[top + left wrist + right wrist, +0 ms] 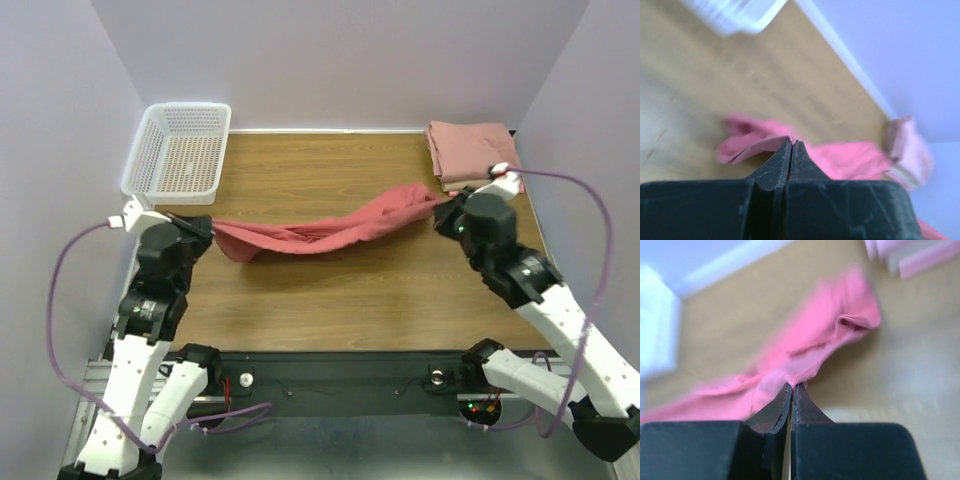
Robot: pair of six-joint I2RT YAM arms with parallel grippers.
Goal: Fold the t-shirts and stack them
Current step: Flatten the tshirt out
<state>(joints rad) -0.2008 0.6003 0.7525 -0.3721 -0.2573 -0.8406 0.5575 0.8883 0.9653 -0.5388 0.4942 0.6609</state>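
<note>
A coral-red t-shirt [325,233] hangs stretched as a twisted band between my two grippers, above the wooden table. My left gripper [207,226] is shut on its left end; in the left wrist view the jaws [791,143] pinch a cloth edge. My right gripper [443,204] is shut on its right end; in the right wrist view the tips [793,386] pinch the pink cloth [805,352]. A folded salmon-pink shirt pile [470,150] lies at the back right corner and also shows in the left wrist view [907,147].
A white plastic lattice basket [180,152] stands at the back left of the table [330,290]. Lilac walls close the back and both sides. A black rail with the arm bases runs along the near edge.
</note>
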